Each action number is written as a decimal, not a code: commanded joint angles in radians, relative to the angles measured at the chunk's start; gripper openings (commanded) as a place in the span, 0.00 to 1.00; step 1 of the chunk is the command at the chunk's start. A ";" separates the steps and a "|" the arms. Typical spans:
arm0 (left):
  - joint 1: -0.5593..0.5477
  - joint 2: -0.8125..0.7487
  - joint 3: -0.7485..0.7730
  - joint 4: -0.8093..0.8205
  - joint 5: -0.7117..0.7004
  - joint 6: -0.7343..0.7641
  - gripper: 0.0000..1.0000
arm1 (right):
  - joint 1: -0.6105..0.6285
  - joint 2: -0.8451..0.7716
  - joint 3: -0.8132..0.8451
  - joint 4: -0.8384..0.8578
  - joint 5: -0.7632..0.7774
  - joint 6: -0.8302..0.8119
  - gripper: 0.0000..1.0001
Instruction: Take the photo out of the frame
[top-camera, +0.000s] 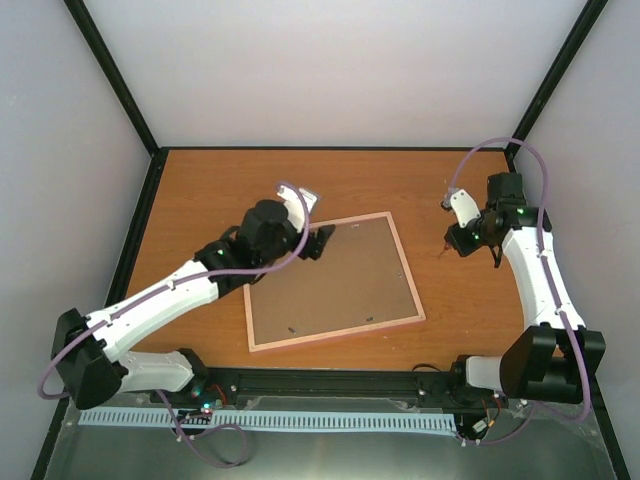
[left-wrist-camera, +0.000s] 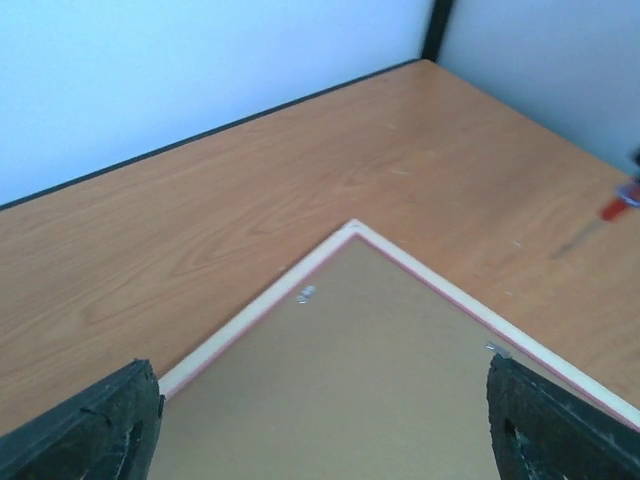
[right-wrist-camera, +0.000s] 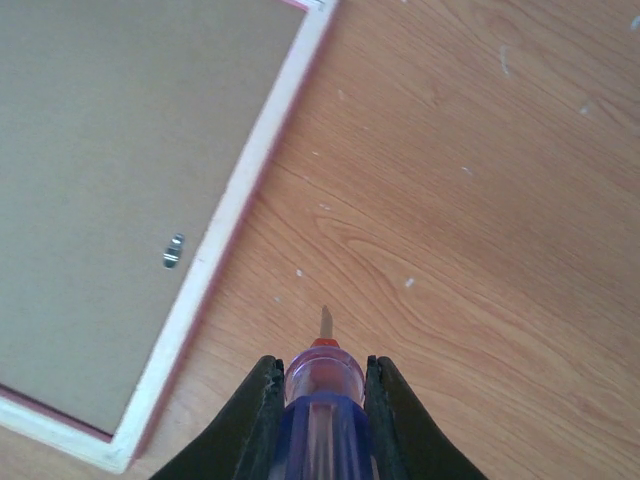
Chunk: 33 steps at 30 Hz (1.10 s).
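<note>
Pale walls (top-camera: 330, 70) and black corner posts close in a wood-grain table (top-camera: 200, 190), where the frame (top-camera: 335, 280) lies flat and slightly askew, its brown backing board (left-wrist-camera: 380, 380) facing up inside a narrow pink border. From the frame's left, the left arm reaches in and ends over the middle of the frame's far edge, with the left gripper (top-camera: 320, 240) poised above the board. Its claw is spread wide: in the wrist view the two black fingers (left-wrist-camera: 90, 430) sit at opposite lower corners of the picture, well apart, with nothing between them but the board and the frame's far corner beyond. Small metal clips (left-wrist-camera: 306, 294) show on the board just inside the border, near the frame's edges. The photo cannot be seen from any view, as only the back of the frame is turned to the cameras. To the frame's right, apart from its right edge and over bare wood, the right gripper (right-wrist-camera: 324, 375) points downward with its claw pinching a screwdriver (right-wrist-camera: 320, 430). The tool has a clear purple handle and a red collar, and its thin blade aims at the table beside the frame; whether the tip touches the wood cannot be told. One more clip (right-wrist-camera: 173, 250) lies on the board just inside that right edge.
</note>
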 joint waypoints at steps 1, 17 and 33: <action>0.106 0.011 -0.030 0.024 0.049 -0.083 0.88 | -0.007 -0.054 -0.041 0.111 0.114 -0.058 0.05; 0.135 -0.044 -0.133 0.100 -0.060 -0.012 0.87 | -0.004 -0.274 -0.557 0.729 0.158 -0.782 0.07; 0.135 -0.055 -0.137 0.105 -0.069 0.000 0.87 | -0.005 -0.209 -0.766 0.852 0.190 -0.983 0.26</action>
